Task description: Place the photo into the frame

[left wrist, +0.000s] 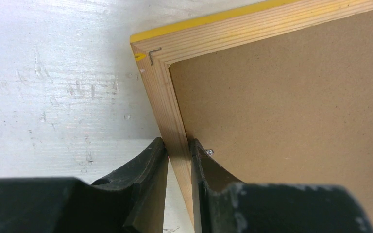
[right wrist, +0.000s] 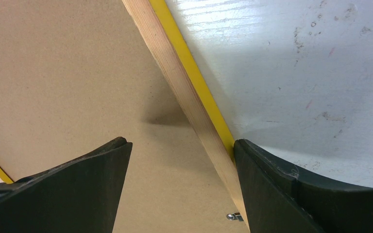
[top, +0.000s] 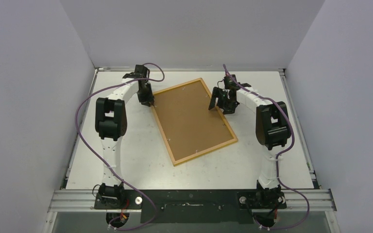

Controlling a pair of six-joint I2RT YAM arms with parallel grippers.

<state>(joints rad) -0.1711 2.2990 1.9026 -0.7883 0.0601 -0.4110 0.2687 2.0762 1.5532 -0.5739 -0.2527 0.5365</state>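
In the middle of the table (top: 126,160) the frame (left wrist: 164,102) lies face down with the brown backing board (top: 192,119) in it, the left gripper (left wrist: 177,145) pinching its left rail, probably to steady it, while the right gripper (right wrist: 180,145) straddles the opposite rail wide open, gripping nothing; the photo is not visible.

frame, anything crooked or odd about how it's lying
Yes. The frame lies face down, backing board up, skewed on the table rather than square to it. The left gripper pinches its left rail; the right gripper stands open astride the opposite rail. No photo is visible.
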